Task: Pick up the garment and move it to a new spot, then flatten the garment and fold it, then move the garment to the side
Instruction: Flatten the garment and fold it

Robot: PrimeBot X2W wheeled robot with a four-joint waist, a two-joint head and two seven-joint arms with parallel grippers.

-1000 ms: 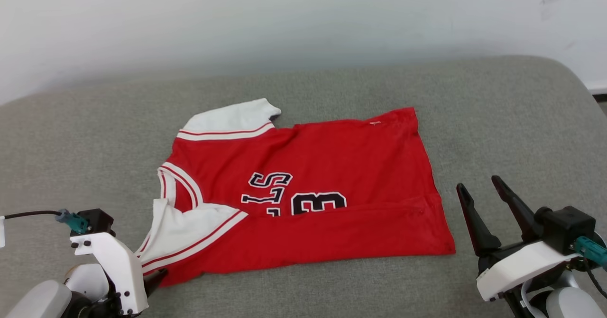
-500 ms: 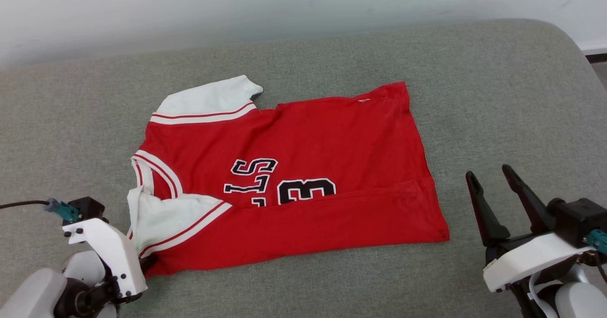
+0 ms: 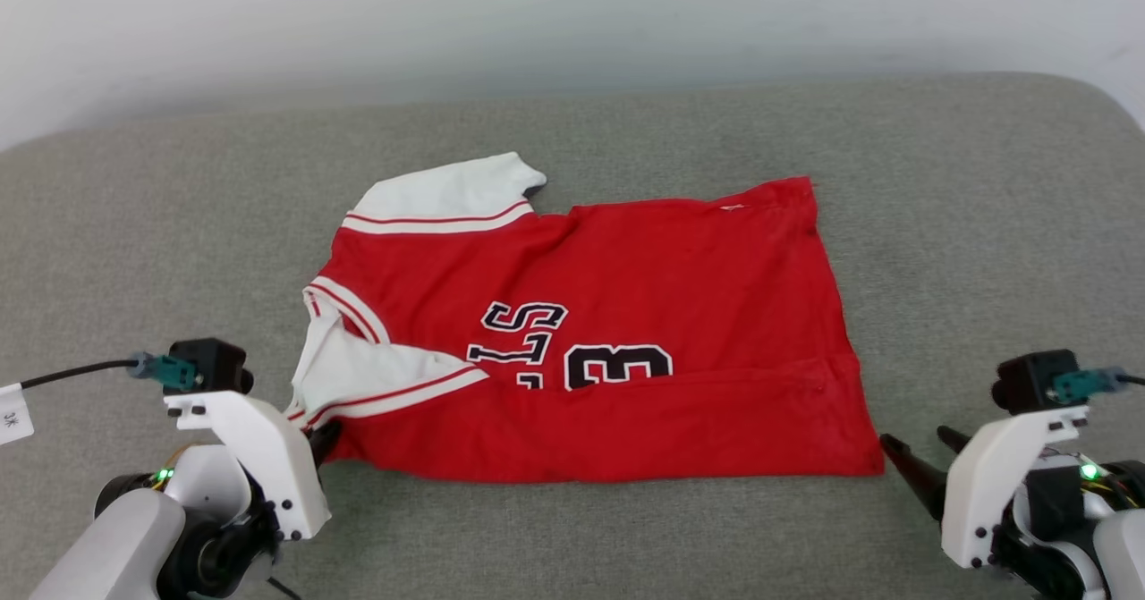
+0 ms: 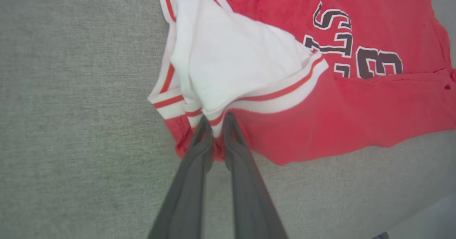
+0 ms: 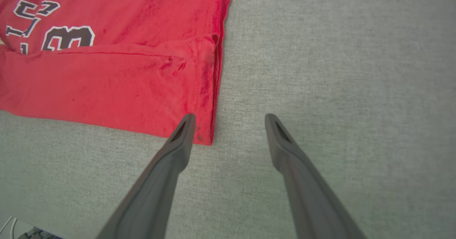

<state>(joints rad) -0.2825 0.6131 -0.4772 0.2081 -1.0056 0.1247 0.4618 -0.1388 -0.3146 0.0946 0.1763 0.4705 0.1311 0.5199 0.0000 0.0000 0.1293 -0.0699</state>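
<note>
I had the garment [image 3: 626, 314] lying near the middle of the grey cushion [image 3: 984, 224], collar toward its left end and hem toward its right, well in from every edge. The long side nearest me was folded up over the front, hiding the lower part of the lettering. The near sleeve [image 4: 231, 61] was tucked in over the chest, and the far sleeve [image 3: 447, 193] lay out toward the cushion's back edge.

My left pincer [image 4: 215, 119] was pressed together on the striped trim at the garment's near-left corner. I judged it was pinching that fold so the layers would stay together. My right pincer [image 5: 229, 119] was spread wide at the near-right hem corner, one finger above red cloth and the other above bare cushion, straddling the side edge. I took it as lined up to grip the matching corner, so both ends of the folded edge could move together. It had not yet closed.
</note>
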